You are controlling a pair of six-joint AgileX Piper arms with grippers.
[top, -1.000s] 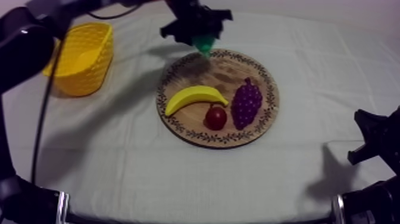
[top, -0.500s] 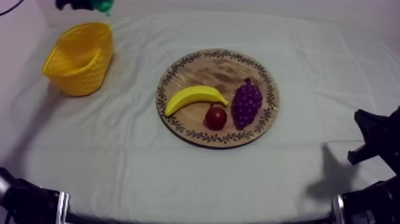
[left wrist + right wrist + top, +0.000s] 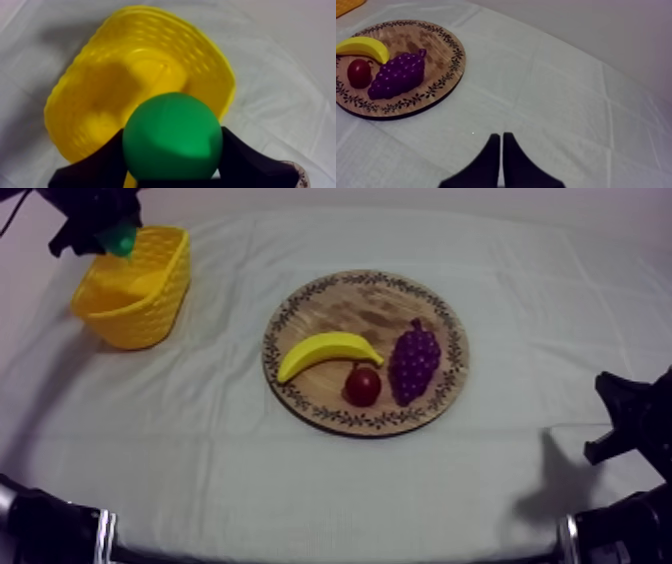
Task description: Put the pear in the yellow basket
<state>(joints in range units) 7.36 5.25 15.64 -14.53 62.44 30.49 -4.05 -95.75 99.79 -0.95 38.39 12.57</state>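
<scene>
My left gripper (image 3: 118, 240) is shut on the green pear (image 3: 121, 241) and holds it in the air above the far rim of the yellow basket (image 3: 150, 298) at the table's left. In the left wrist view the pear (image 3: 172, 136) sits between the black fingers (image 3: 245, 155), with the basket (image 3: 100, 100) open beneath it. The round wooden board (image 3: 340, 303) lies mid-table. My right gripper (image 3: 501, 145) rests shut over bare cloth at the right, apart from the board (image 3: 443, 42).
On the board lie a banana (image 3: 325, 350), a small red fruit (image 3: 362, 385) and a bunch of grapes (image 3: 413, 361). The right arm (image 3: 630, 428) sits low at the right edge. Open cloth stretches between basket and board.
The left gripper carried the pear from above the board's far rim leftward across the table, then came over the basket. The right arm has stayed still.
</scene>
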